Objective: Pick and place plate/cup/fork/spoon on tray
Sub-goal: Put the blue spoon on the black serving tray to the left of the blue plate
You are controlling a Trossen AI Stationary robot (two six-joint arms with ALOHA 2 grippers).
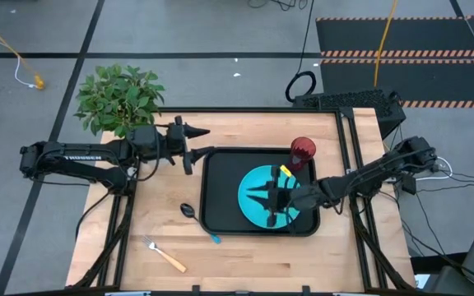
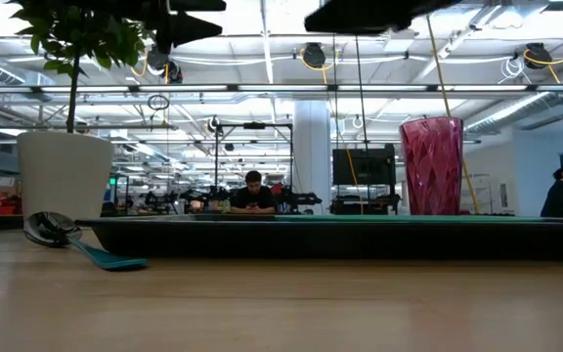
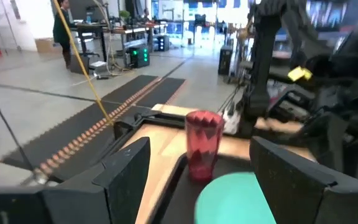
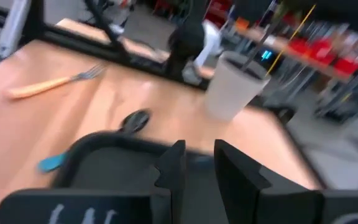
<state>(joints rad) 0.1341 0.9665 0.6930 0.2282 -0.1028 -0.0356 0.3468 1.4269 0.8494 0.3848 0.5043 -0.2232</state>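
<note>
Fingers of the right gripper [image 4: 194,165] stand narrowly apart, a slim gap between them, holding nothing; in the high view this gripper [image 1: 271,197] hangs over the round flat bright turquoise plastic plate [image 1: 257,185], which lies inside the large black rectangular plastic tray [image 1: 220,164] with raised rim. Left gripper [image 3: 197,177] has its fingers spread wide and empty, hovering at the tray's left edge [image 1: 189,156], pointed toward the small dark red translucent textured tumbler [image 3: 202,151], which stands upright in the tray's far right corner [image 1: 302,151].

Outside the tray, on the pale wooden table [image 1: 245,255]: the small spoon with dark shiny bowl and light blue plastic handle [image 1: 198,221] lies just beside the tray's near left corner; the small fork with silver tines and yellow-orange plastic handle [image 1: 164,254] lies well apart, nearer the front edge.

Judgement: both utensils are light, stiff and thin, lying flat, so fingers must close low against the table. The plastic handles likely give better grip than the slick metal ends; take each mid-handle, across its width. The spoon's closeness to the rim may crowd one finger.
</note>
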